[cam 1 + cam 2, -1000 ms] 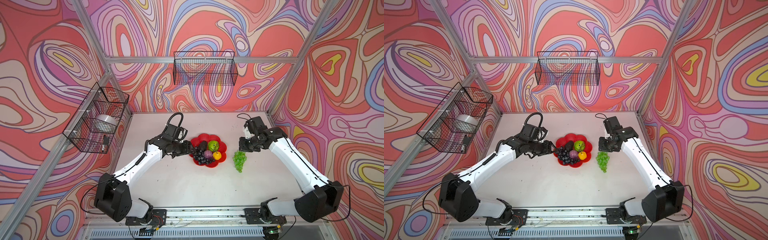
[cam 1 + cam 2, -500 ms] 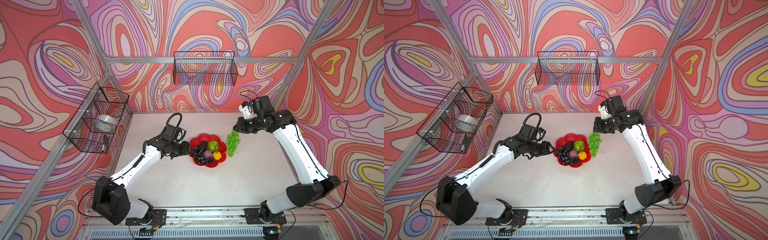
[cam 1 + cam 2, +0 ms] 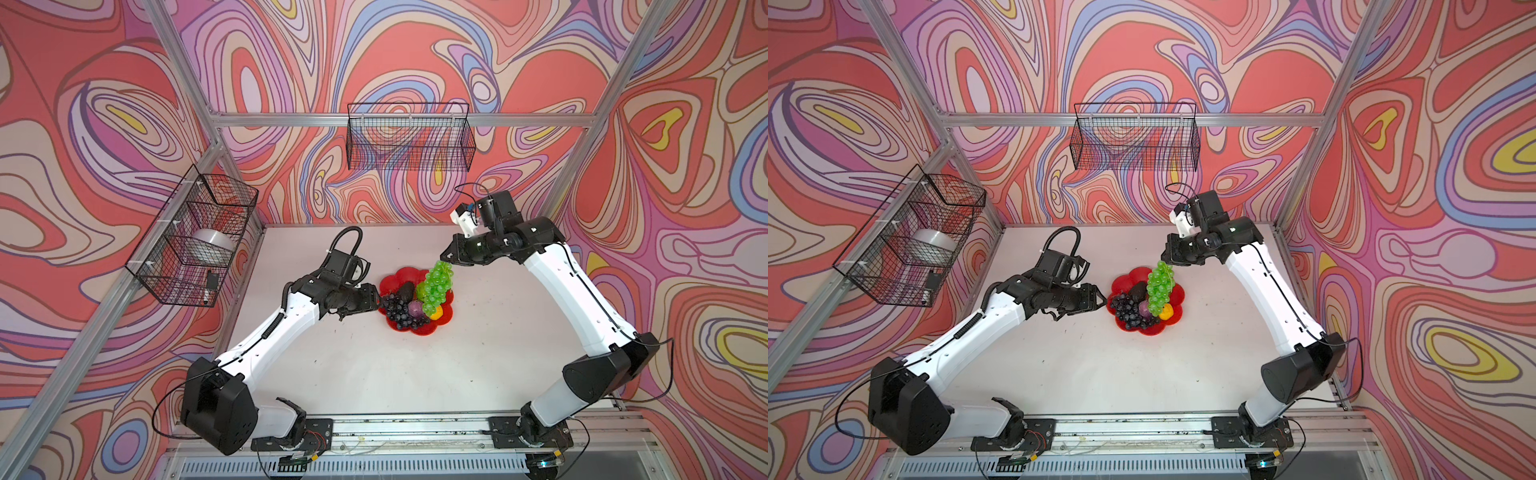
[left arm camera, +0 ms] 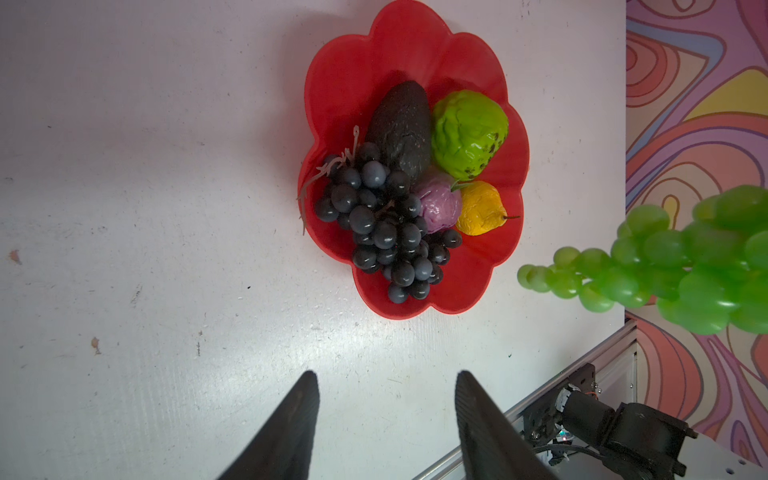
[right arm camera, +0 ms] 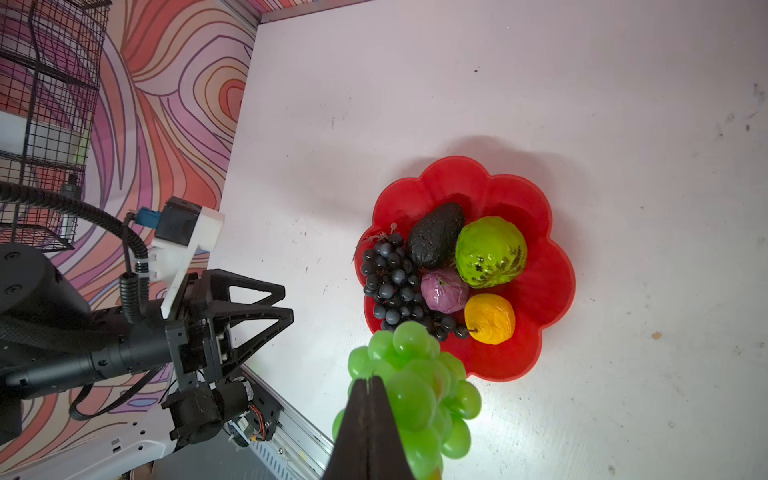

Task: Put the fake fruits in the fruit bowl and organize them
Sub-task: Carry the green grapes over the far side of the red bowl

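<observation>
The red scalloped fruit bowl (image 3: 412, 276) (image 3: 1134, 276) (image 4: 399, 54) (image 5: 540, 266) sits mid-table. In it lie a dark purple grape bunch (image 4: 382, 224) (image 5: 390, 282), a blackish avocado (image 4: 401, 129), a lime-green lumpy fruit (image 4: 469, 133), a small purple ball (image 4: 440, 203) and a yellow-orange fruit (image 4: 480, 208). My right gripper (image 3: 446, 258) (image 3: 1165, 260) (image 5: 368, 380) is shut on the top of the green grape bunch (image 3: 436, 286) (image 3: 1158, 286) (image 4: 685, 266) (image 5: 415, 390), which hangs in the air above the bowl's right side. My left gripper (image 3: 376, 301) (image 3: 1100, 301) (image 4: 384, 376) stands open and empty beside the bowl's left rim.
A black wire basket (image 3: 409, 139) hangs on the back wall. Another wire basket (image 3: 191, 241) on the left wall holds a silver bowl (image 3: 212, 241). A metal rail (image 3: 415, 424) with both arm bases runs along the table's front edge.
My right gripper has lifted the green grape bunch off the table right of the bowl and carried it left, above the bowl. The left arm has hardly moved.
</observation>
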